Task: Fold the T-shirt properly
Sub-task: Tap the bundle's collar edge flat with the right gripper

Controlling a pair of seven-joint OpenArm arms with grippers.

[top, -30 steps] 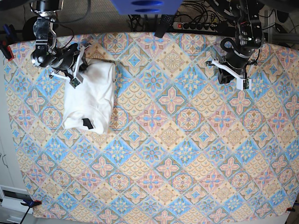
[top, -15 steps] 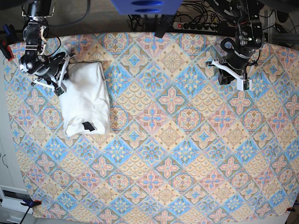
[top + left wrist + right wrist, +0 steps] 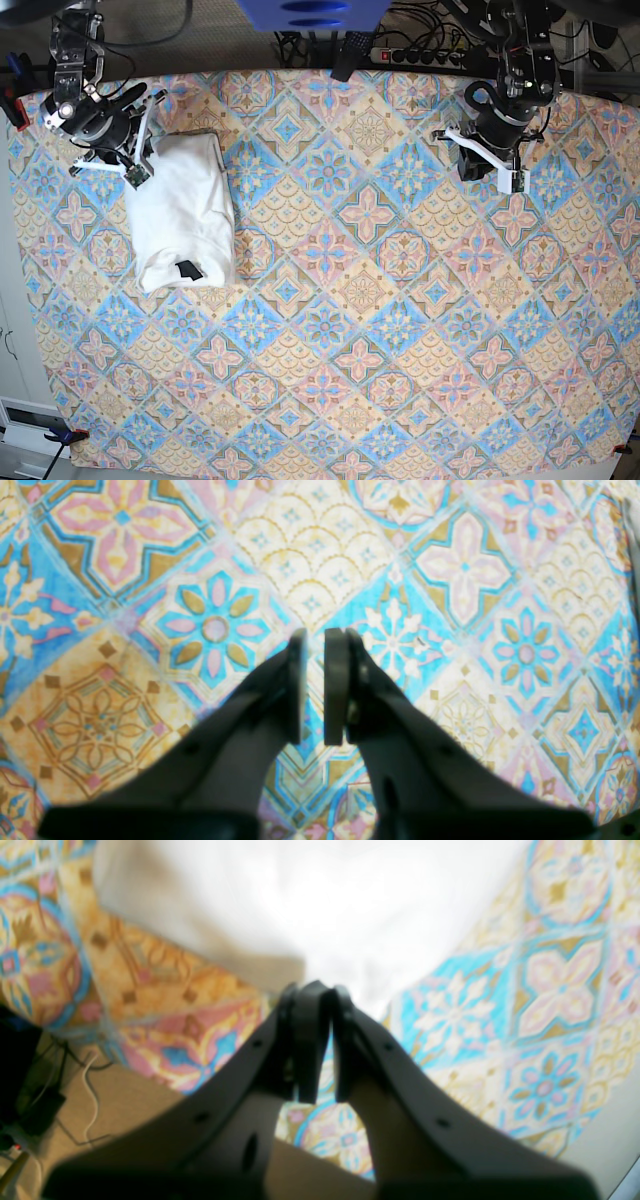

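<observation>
The T-shirt (image 3: 182, 215) lies folded into a white oblong bundle at the table's left, its small black label (image 3: 188, 270) near the front end. Its print is hidden. My right gripper (image 3: 133, 172) sits at the bundle's back-left corner, and in the right wrist view it (image 3: 322, 992) is shut with nothing in it, the white T-shirt (image 3: 350, 900) just beyond the tips. My left gripper (image 3: 507, 178) hovers at the back right, far from the shirt. In the left wrist view it (image 3: 316, 637) is shut over bare tablecloth, holding nothing.
A patterned tablecloth (image 3: 380, 300) covers the whole table. A power strip with cables (image 3: 420, 55) lies beyond the back edge, and a blue object (image 3: 310, 12) hangs at top centre. The right wrist view shows the table's edge and floor cables (image 3: 50, 1100) below it.
My right gripper left the shirt's back end, swung left, then moved back toward the rear. The shirt bundle shifted left and settled. The left arm moved slightly left.
</observation>
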